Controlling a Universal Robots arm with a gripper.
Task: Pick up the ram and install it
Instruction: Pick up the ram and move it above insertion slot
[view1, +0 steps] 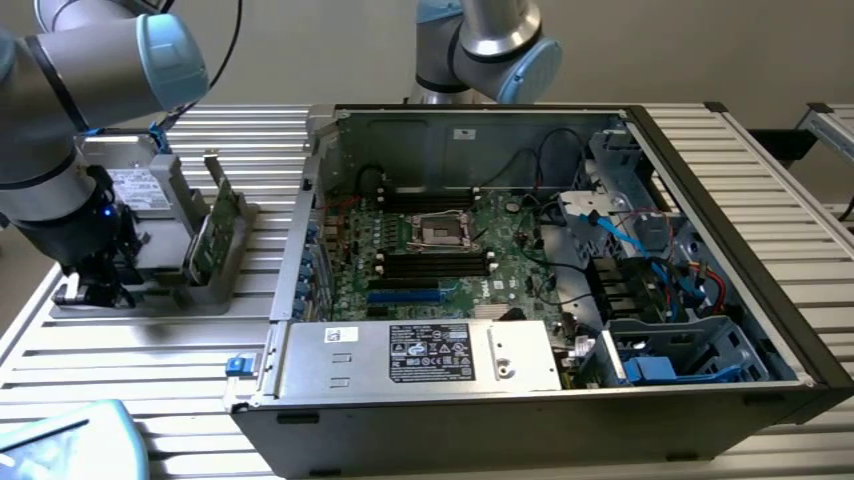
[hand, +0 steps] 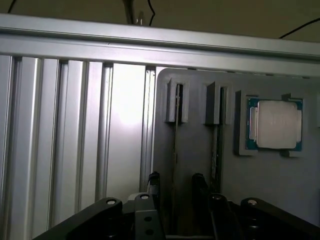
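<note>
- Nearest the wrist camera, the claw (hand: 176, 182) is standing open, its two black fingers (hand: 153, 181) straddling the thin top edge of the ram (hand: 175, 145); whether either finger is touching it I cannot tell.
- That ram is sitting on edge in a slot of the grey holder (hand: 280, 190), with a second stick (hand: 216, 145) just beside it and a square processor chip (hand: 275, 125) in the pocket past that. The holder is resting on the ribbed worktop (hand: 75, 150).
- For a good grip, I judge the stick should be sitting centred between the fingers, which should be closing squarely on its flat faces. The lift should be going straight out of the slot, so the board is not twisting or dragging its neighbour.
- From the exterior view, the arm (view1: 67, 150) is hanging over the holder, at the exterior view's left of the open computer case (view1: 694, 400).
- The ram is standing upright in that holder, well apart from the black memory slots (view1: 427, 262) inside the case; nothing is being carried.
</note>
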